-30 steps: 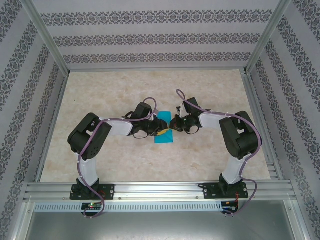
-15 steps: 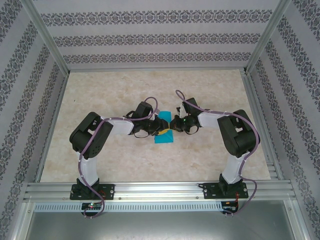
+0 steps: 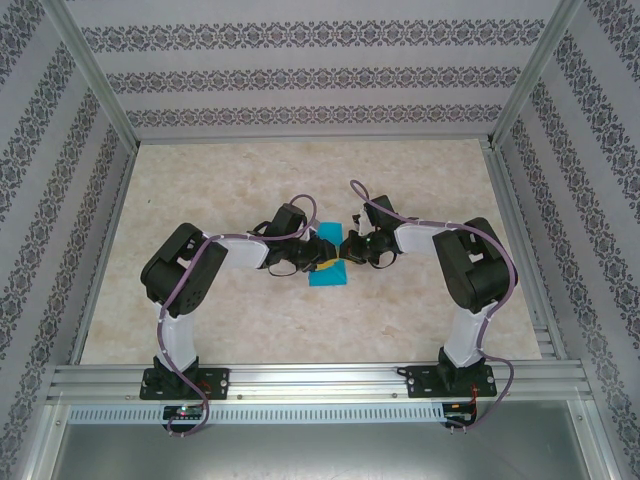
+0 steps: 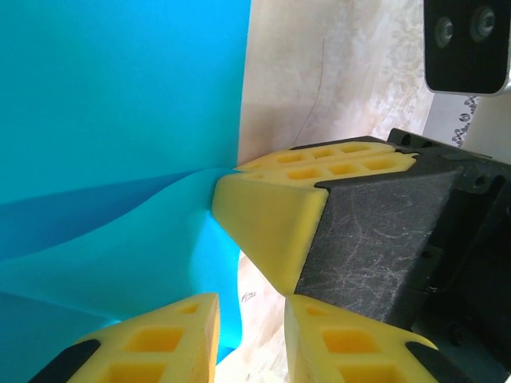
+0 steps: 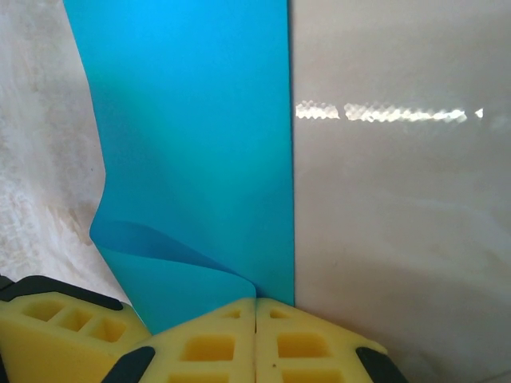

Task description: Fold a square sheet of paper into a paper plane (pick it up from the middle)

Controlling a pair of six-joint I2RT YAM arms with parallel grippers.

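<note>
The square sheet of paper (image 3: 328, 277) is teal-blue and lies mid-table, partly under both grippers. My right gripper (image 5: 255, 307) is shut, its yellow fingertips pinched on the sheet's near edge, where a curled flap (image 5: 168, 275) rises into them. In the left wrist view the paper (image 4: 120, 120) bulges toward the right gripper (image 4: 227, 182), and its creases converge at the tip. My left gripper (image 4: 251, 319) stands slightly open just beside it, with the paper's edge along the inside of its left finger and bare table in the gap. Seen from above, the left gripper (image 3: 322, 258) and right gripper (image 3: 343, 252) nearly touch.
The marble-look table (image 3: 250, 180) stretches free on all sides of the sheet. An aluminium rail (image 3: 300, 380) runs along the near edge by the arm bases. Patterned walls and frame posts (image 3: 100, 90) close in the back and sides.
Almost nothing has moved. The left arm has edged slightly rightward, while the paper and the right gripper stay in place.
</note>
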